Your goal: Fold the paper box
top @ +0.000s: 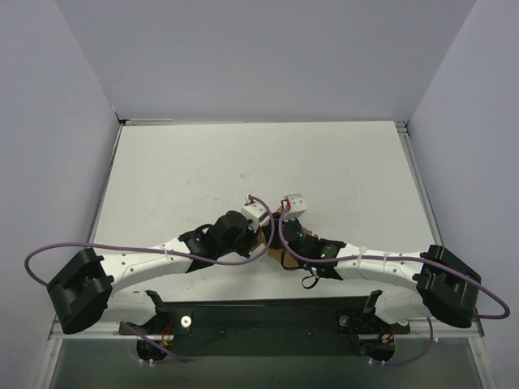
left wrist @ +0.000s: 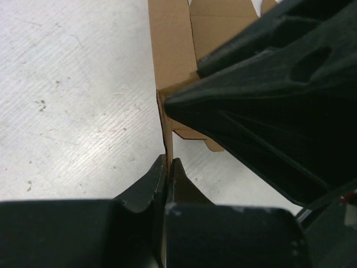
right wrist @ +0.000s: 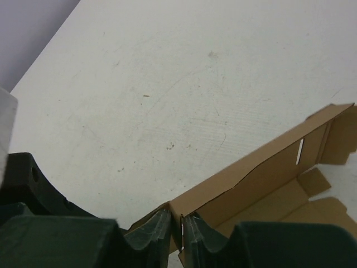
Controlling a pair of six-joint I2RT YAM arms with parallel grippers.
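Observation:
The paper box (top: 276,235) is a thin brown cardboard piece, partly folded, mostly hidden between the two wrists in the top view. My left gripper (left wrist: 168,163) is shut on the edge of an upright wall of the paper box (left wrist: 170,50). My right gripper (right wrist: 179,219) is opening around a corner of the paper box (right wrist: 262,173), whose long side wall stands up with flaps and a slot at its far end. In the left wrist view the right arm's black body (left wrist: 279,95) covers much of the box. Both grippers meet near the table's middle front.
The white table (top: 259,170) carries scuff marks and runs to grey walls at the back and sides. Purple cables (top: 49,255) loop out from both arms. A black mounting bar (top: 259,320) lies at the near edge.

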